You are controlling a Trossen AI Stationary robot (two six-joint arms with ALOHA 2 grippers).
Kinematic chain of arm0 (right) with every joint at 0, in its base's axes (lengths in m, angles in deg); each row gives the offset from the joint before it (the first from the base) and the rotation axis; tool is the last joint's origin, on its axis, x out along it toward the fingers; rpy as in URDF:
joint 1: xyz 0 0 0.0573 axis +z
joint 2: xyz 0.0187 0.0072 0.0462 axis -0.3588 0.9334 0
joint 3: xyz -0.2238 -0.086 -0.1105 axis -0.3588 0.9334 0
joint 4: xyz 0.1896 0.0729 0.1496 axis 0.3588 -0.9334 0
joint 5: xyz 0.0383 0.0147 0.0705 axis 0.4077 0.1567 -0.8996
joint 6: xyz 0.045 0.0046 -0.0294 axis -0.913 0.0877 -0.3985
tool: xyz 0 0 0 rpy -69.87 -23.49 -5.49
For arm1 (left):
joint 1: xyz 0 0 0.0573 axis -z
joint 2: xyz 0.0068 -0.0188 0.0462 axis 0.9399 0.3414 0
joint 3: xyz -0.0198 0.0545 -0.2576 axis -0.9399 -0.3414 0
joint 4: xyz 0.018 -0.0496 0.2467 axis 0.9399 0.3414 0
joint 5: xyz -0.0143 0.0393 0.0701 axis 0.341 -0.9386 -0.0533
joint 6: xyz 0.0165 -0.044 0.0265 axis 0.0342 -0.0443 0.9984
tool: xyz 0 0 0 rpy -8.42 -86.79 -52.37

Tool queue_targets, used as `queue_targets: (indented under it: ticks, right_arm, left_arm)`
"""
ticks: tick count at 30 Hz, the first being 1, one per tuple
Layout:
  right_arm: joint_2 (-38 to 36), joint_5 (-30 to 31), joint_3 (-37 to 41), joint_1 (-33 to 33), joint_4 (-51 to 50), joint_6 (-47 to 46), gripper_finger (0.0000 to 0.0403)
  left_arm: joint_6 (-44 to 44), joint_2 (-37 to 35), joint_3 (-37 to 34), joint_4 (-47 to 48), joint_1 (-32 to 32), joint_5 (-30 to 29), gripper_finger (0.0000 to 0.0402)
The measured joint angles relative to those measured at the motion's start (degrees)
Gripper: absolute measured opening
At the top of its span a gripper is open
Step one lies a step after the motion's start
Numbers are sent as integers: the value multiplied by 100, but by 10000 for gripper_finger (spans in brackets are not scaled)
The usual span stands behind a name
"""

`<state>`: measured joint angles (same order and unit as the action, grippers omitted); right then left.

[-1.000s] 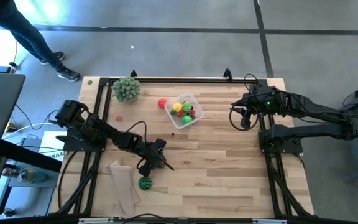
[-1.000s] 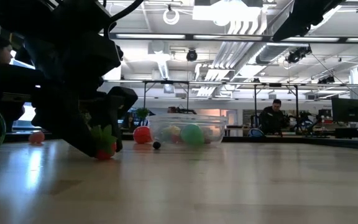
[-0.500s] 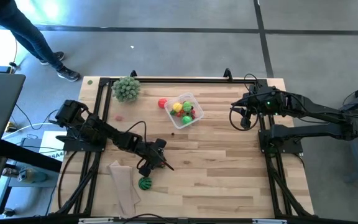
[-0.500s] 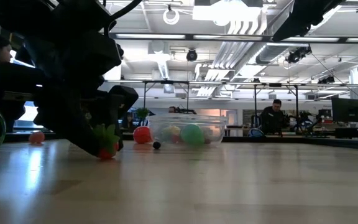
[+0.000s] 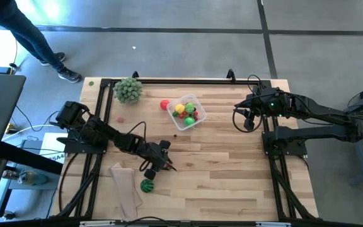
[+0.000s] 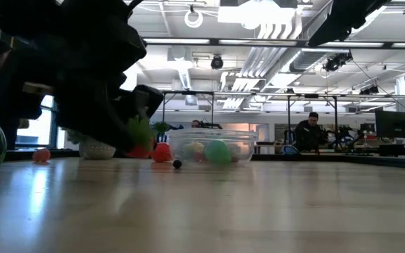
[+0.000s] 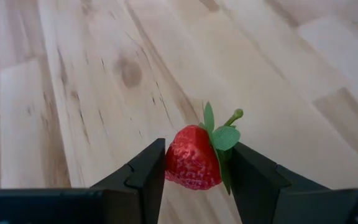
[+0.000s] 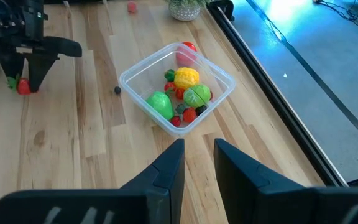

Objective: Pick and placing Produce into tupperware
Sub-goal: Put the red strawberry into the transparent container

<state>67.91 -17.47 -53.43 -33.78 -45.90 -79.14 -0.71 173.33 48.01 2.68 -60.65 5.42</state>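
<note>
My left gripper [image 5: 167, 166] is shut on a red toy strawberry [image 7: 194, 158] with a green leafy cap, over the table's near left part. The clear tupperware [image 5: 187, 112] stands at the far middle with several toy fruits inside. A red ball [image 5: 164, 104] lies just outside it. A small dark berry [image 5: 175, 135] lies on the wood nearer the front. The striped green watermelon ball [image 5: 147, 185] rests near the front left. My right gripper [image 8: 199, 155] hangs open above the table's right side, with nothing between its fingers. My left gripper pinches the strawberry's red body [image 7: 174, 160] between its two fingers, the green cap [image 7: 224, 138] lying against one finger. The fingers slant down from the table's left side. The strawberry [image 6: 140, 139] is lifted clear of the tabletop.
A pale-green leafy ball [image 5: 128, 89] sits at the far left corner and a beige cloth [image 5: 126, 186] lies at the near left. A small red piece [image 5: 120, 117] lies near the left edge. A black frame rims the table.
My left gripper has risen a little. The strawberry, which touched the tabletop a second ago, now hangs clear above it.
</note>
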Motion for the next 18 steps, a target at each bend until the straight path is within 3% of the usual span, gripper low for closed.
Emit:
queue_targets:
  ticks: [9, 18]
  right_arm:
    - [0, 0, 0, -1, 0, -2, 76]
    - [0, 0, 0, 0, 0, 0, 76]
  left_arm:
    - [-34, 0, 94, -582, 0, -737, 147]
    - [498, -2, 1194, 6, -4, -1714, 147]
